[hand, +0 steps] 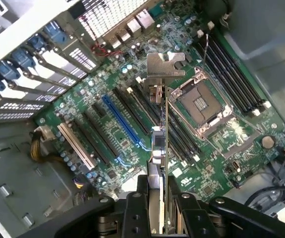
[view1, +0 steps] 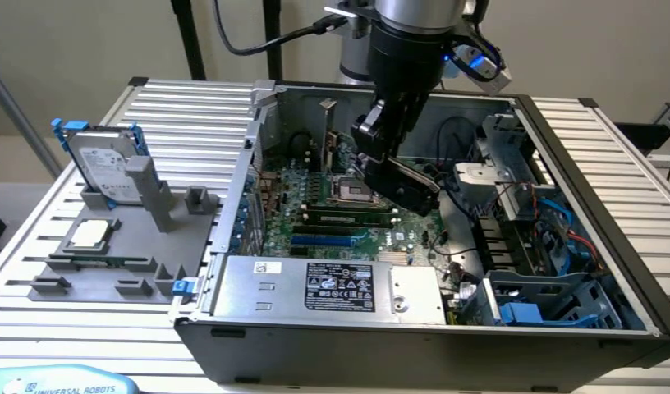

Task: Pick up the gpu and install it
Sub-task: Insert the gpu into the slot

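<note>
The gripper (hand: pixel 157 196) is clenched on the gpu (hand: pixel 160 144), its fingers (hand: pixel 141 198) pressing the card's two faces. In the wrist view the card is seen edge-on, its silver bracket (hand: pixel 165 65) at the far end. The card hangs over the motherboard (hand: pixel 107 134), between the motherboard's CPU socket (hand: pixel 204 106) and its blue slot (hand: pixel 125 121). From the exterior view it is tilted above the motherboard, inside the open case (view1: pixel 598 205).

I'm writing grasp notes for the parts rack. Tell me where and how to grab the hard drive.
Grip the free upper end from above. The hard drive stands on edge in the grey rack with its lower end seated, so a pinch across the two flat faces, between the blue rails, probably suits best.
</note>
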Tool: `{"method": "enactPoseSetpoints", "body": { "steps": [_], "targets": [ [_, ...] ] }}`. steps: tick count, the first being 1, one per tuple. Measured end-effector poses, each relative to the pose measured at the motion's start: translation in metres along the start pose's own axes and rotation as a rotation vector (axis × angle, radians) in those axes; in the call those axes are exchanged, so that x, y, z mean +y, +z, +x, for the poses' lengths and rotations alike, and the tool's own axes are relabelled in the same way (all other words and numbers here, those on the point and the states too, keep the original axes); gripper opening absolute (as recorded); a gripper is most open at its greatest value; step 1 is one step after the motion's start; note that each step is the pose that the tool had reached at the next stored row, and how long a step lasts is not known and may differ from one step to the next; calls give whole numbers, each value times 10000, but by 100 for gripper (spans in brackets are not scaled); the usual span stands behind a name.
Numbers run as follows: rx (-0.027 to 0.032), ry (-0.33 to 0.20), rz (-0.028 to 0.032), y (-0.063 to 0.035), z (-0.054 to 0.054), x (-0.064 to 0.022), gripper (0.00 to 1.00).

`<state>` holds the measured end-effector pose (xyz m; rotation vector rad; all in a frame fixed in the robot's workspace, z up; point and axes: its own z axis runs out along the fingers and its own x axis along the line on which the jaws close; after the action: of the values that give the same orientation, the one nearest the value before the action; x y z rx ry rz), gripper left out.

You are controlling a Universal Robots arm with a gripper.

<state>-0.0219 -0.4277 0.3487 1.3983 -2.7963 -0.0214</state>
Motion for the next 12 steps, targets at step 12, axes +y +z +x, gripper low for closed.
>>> {"method": "enactPoseSetpoints", "body": {
  "steps": [12],
  "targets": [
    [41,-2174,16,83,0,-1,27]
  ]
}}
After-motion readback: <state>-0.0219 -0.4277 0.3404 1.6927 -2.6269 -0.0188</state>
